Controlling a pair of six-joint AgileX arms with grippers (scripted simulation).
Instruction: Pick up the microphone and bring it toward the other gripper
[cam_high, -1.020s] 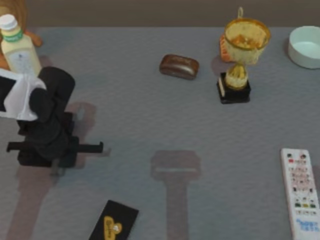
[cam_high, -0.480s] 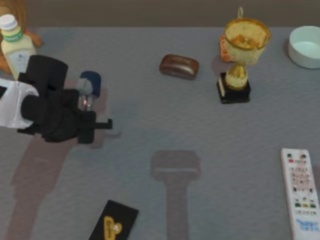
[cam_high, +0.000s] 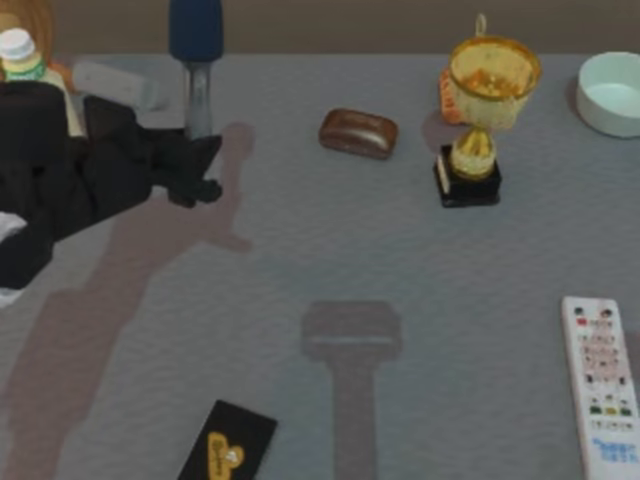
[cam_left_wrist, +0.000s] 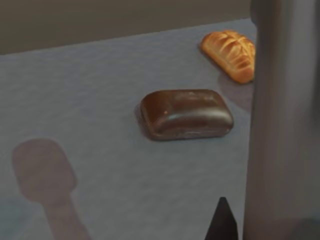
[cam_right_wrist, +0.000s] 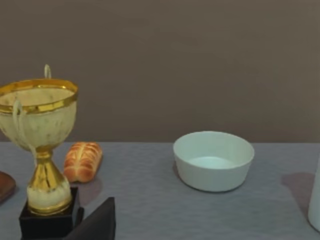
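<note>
- Navy-headed microphone held upright, clear of desk, ready to carry across.
- Left pincer clamped on its handle.
- Right pincer: cannot tell.

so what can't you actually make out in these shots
- Right gripper: outside the top view; only a dark finger tip shows in the right wrist view, fingers not judgeable.
- Microphone: lower handle hidden by the left gripper in the top view.
- Bottle: body covered by the left arm, top view.
- Remote control: cut by the bottom edge.
</note>
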